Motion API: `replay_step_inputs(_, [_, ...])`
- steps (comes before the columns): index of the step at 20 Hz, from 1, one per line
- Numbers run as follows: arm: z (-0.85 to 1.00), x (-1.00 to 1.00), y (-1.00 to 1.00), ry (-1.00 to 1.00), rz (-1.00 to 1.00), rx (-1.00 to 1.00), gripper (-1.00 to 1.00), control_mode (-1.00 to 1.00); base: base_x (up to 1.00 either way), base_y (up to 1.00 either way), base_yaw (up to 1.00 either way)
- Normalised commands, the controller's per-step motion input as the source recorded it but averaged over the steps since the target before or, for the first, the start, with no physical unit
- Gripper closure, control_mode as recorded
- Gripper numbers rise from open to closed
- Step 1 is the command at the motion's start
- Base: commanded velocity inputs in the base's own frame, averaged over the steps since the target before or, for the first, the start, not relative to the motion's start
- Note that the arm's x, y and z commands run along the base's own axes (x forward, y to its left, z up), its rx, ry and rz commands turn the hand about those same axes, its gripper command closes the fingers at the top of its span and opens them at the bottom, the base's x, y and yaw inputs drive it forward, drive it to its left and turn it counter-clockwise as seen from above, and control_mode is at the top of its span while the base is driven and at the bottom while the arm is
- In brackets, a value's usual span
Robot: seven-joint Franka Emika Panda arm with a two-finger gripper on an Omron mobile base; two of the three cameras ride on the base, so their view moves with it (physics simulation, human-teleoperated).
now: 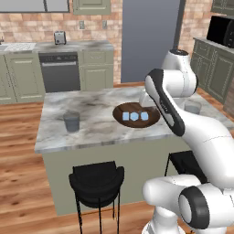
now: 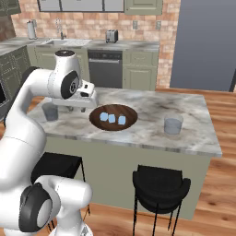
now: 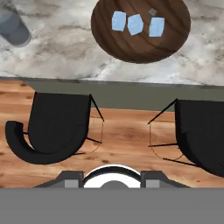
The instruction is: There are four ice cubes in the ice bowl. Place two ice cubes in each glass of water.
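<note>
- ice bowl (image 1: 136, 115) sits on the marble island counter (image 1: 91, 123), near the middle, toward the front edge; dark-brown wooden dish, flat
- three ice cubes (image 3: 135, 24) visible in the bowl, in a row; two are touching or nearly so, the third is just beside them; also seen in right base view (image 2: 113, 118)
- a small grey speck lies in the bowl beside the cubes in hand view; cannot tell what it is
- first glass of water (image 1: 71, 122) stands upright on the counter, well apart from the bowl, on the left in left base view; same glass at left in right base view (image 2: 173, 125)
- second glass (image 2: 50, 111) upright on the other side of the bowl, partly hidden by the arm; in left base view it peeks out behind the arm (image 1: 193, 107)
- cannot tell if either glass holds a cube
- gripper: fingertips hidden in base views and not clear in hand view; cannot tell if spread or pinching anything
- hand sits high above the floor in front of the island, camera looking straight down
- two black stools (image 3: 52, 127) under the front edge of the island
- dishwasher (image 1: 60, 71) and a toaster (image 1: 59, 37) on the back counter
</note>
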Motion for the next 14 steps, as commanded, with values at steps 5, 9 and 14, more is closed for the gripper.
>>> replay_step_inputs(5, [-0.25,0.02,-0.11,0.01,0.0,-0.04,-1.0,-1.0,0.0,0.0,0.0])
replay_step_inputs(9, [-0.12,0.12,-0.24,0.0,0.0,0.0,-1.0,-1.0,0.0,0.0,0.0])
replay_step_inputs(14, [-0.03,0.23,-0.53,0.0,0.0,0.0,-1.0,-1.0,0.0,0.0,0.0])
